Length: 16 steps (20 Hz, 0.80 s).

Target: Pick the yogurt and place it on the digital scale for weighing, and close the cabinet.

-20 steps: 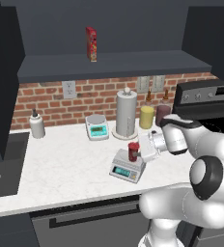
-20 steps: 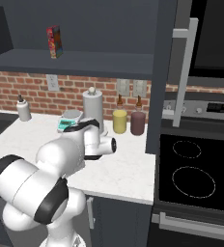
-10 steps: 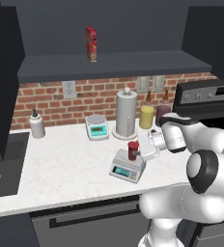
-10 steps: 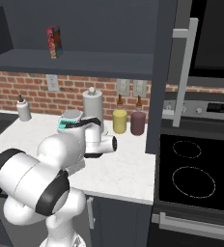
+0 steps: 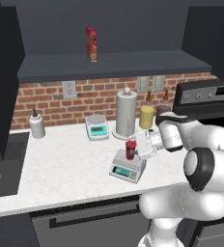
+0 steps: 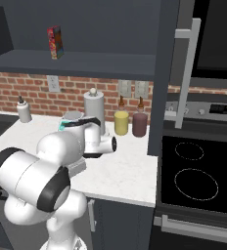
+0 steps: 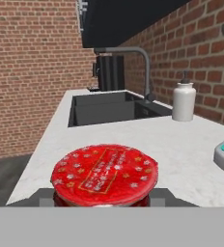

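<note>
The cabinet (image 6: 184,73) hangs open: in the right base view its dark door stands edge-on with the long silver handle facing out, between the counter and the stove (image 6: 196,176). It lies well to the arm's right and above, away from where the arm now works.

On the counter (image 5: 61,164) the scale (image 5: 127,165) sits just in front of the paper towel roll (image 5: 126,113), near the counter's front edge, its slanted display toward the base. A second, white scale (image 5: 97,127) stands further back, left of the roll, apart from it.

The yogurt (image 5: 130,149) stands upright on the scale's platform, lid up. The gripper (image 5: 142,145) reaches it from the right side, level with the cup and roughly horizontal, so the cup lies straight ahead of the claw, toward the sink (image 7: 109,108). In the hand view the red lid (image 7: 105,172) sits close between the tips, centred.

The claw is clenched on the yogurt; the cup looks seated on the platform, though whether its base fully bears on it is hard to tell. My judgement: letting go and backing out to the right comes next, then the reach up and right to the cabinet door.
</note>
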Tool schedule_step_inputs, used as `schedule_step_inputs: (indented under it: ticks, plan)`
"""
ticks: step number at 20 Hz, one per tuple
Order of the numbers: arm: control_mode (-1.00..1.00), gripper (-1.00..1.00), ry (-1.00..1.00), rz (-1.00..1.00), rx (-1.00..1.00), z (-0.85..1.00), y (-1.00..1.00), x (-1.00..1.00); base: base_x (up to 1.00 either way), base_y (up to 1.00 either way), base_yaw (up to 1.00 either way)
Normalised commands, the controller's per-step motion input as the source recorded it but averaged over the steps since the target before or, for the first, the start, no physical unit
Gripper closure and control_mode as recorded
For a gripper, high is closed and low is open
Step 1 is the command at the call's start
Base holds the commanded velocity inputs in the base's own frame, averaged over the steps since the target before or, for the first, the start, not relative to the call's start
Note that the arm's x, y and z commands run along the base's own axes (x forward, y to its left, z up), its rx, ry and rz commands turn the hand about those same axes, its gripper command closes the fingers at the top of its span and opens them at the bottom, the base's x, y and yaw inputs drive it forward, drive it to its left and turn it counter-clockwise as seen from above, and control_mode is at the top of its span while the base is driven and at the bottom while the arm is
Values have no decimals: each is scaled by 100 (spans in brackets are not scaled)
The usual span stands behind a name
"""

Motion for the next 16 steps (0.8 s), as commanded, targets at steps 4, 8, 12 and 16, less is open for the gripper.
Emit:
schedule_step_inputs:
  ticks: [4,8,12,16]
  plan:
    - [-100,100,0,0,0,0,0,6,0,0,0]
    - [-100,-100,0,0,0,0,0,1,0,0,0]
    - [-100,-100,-1,0,0,0,0,2,0,0,0]
    - [-100,-100,-4,0,0,0,0,0,0,0,0]
